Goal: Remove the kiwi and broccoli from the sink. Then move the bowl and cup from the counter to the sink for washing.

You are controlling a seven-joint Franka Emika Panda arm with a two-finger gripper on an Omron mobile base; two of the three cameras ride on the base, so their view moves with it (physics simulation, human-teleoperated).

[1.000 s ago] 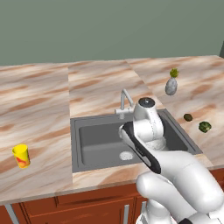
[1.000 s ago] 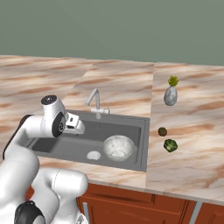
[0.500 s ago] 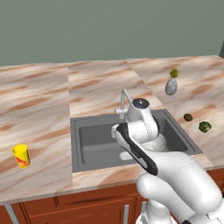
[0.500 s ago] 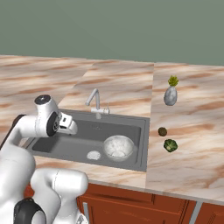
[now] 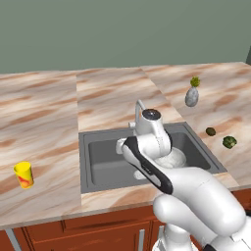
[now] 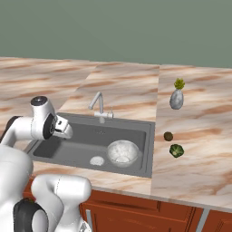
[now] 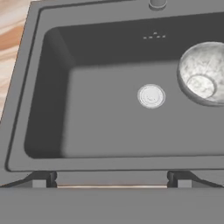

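Left base view: we see the cup (image 5: 23,175) near the desk's (image 5: 44,112) front left edge, the sink (image 5: 100,164) centred. Right base view: the bowl (image 6: 122,152) lies in the sink's right half; kiwi (image 6: 168,136) and broccoli (image 6: 176,151) rest on the desk just right of it. Hand view: our pincer (image 7: 111,180) hangs released, empty, above the sink's near rim.

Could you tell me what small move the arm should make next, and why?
Probably swing the open claw left toward the cup. The kiwi and broccoli already lie on the counter right of the sink, and the bowl sits in the basin, so the cup, standing on the counter left of the sink, seems the one item left.
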